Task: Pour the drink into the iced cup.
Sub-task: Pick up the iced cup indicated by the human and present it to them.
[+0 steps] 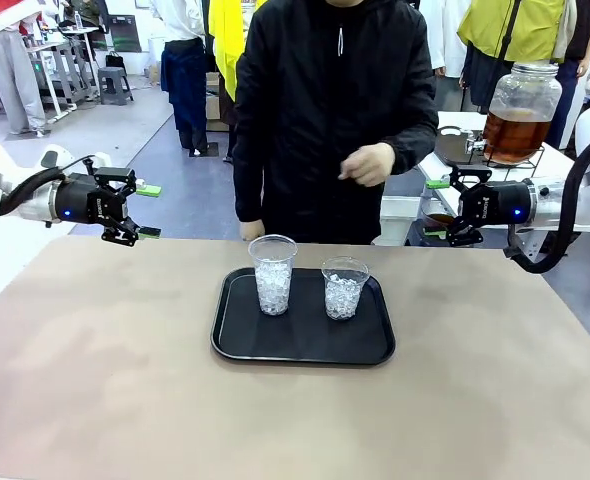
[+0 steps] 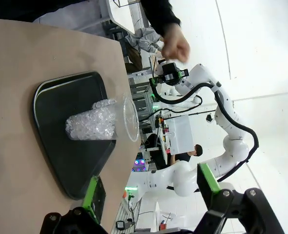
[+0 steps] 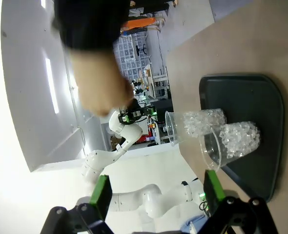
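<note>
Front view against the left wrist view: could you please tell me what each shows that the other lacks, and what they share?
Front view's extra: the glass dispenser jar holding the amber drink beyond the right gripper, and the two iced cups side by side, taller cup and shorter cup. Left wrist view's extra: the left gripper close up, jaws open, with the cups lined up one behind the other. Shared: black tray, tan table, the person's raised hand.

A black rectangular plastic tray (image 1: 237,345) lies mid-tabletop (image 1: 95,380). On it stand a taller clear plastic cup of ice (image 1: 273,275), left, and a shorter clear plastic cup of ice (image 1: 344,288) just beside it, right. A person (image 1: 330,110) stands behind the far edge. Farther back right, a round clear glass dispenser jar (image 1: 523,85) holds the amber drink (image 1: 513,138).
</note>
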Robot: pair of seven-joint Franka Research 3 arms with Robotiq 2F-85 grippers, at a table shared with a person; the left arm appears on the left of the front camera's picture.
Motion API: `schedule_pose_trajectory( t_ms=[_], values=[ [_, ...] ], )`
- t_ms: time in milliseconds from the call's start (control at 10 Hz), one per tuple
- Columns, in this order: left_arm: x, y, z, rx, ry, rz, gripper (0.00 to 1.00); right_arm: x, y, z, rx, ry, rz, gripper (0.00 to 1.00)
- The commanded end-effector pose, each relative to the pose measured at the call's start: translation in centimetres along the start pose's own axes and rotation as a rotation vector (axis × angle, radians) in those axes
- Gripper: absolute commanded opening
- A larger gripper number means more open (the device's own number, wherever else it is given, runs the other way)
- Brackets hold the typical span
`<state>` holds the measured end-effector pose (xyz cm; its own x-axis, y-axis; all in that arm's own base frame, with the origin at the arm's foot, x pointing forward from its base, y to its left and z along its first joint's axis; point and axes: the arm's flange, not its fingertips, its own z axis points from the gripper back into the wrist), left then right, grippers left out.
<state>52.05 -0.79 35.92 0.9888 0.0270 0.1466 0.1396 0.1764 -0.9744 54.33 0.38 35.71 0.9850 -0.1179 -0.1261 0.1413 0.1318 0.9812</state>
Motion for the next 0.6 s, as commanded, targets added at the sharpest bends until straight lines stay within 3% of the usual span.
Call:
schedule_pose_trajectory(
  t_ms=[0,500],
  values=[
    [-0.04,-0.23,-0.02,0.003,-0.002,-0.006,1.0,-0.03,0.2,0.06,-0.008,-0.011,0.005,1.0],
    [-0.04,-0.23,-0.02,0.003,-0.002,-0.006,1.0,-0.03,0.2,0.06,-0.008,-0.011,0.005,1.0]
  ],
)
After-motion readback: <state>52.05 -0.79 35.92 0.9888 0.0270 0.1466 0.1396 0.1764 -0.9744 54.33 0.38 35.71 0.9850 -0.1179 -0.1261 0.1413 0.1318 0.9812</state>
